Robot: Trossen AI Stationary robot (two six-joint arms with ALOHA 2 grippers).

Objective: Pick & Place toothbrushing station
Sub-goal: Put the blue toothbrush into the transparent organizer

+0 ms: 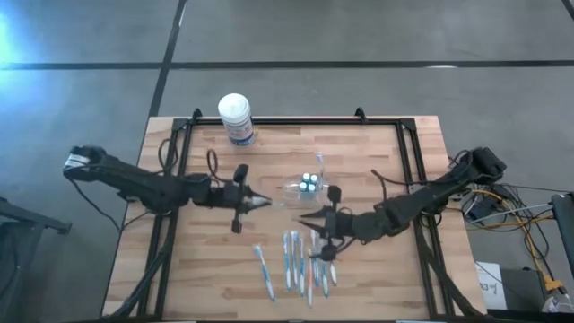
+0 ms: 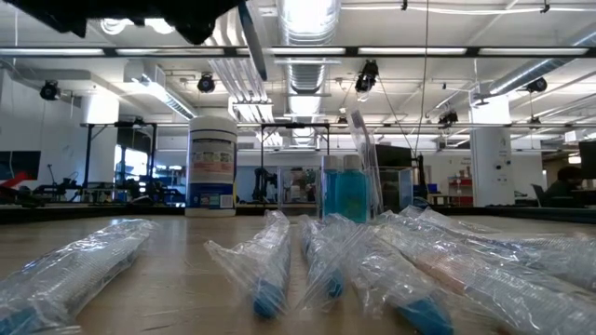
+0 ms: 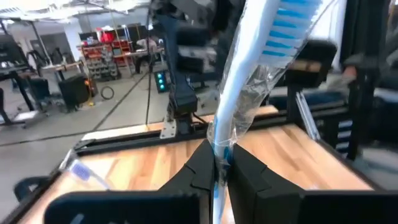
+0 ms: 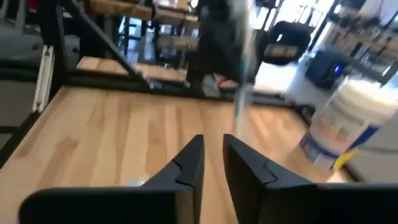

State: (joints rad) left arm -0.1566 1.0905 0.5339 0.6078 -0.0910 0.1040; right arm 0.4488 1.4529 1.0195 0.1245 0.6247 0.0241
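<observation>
The toothbrushing station (image 1: 303, 186) is a small clear holder standing on the table's middle, with blue-green items in it; it also shows in the low view (image 2: 346, 191). My left gripper (image 1: 260, 202) is just left of it, shut on a toothbrush in a clear wrapper (image 3: 249, 81). My right gripper (image 1: 311, 218) is just near of the station, above the loose brushes, narrowly open and empty; its fingers point toward the table's left (image 4: 213, 152). Several wrapped toothbrushes (image 1: 300, 260) lie on the table near the front edge. My left gripper pinches the wrapped toothbrush by its handle (image 3: 219, 149) between its two fingers, wrapper and all. The fingers come about level from the table's left. The brush sticks out past the fingertips, its blue-bristled head (image 3: 297, 25) at the free end, lifted clear of the table.
A white-lidded round canister with a blue label (image 1: 236, 118) stands at the table's far edge, left of the middle. A black frame (image 1: 296, 123) runs around the table's far and side edges. Bare wood lies between the canister and the station.
</observation>
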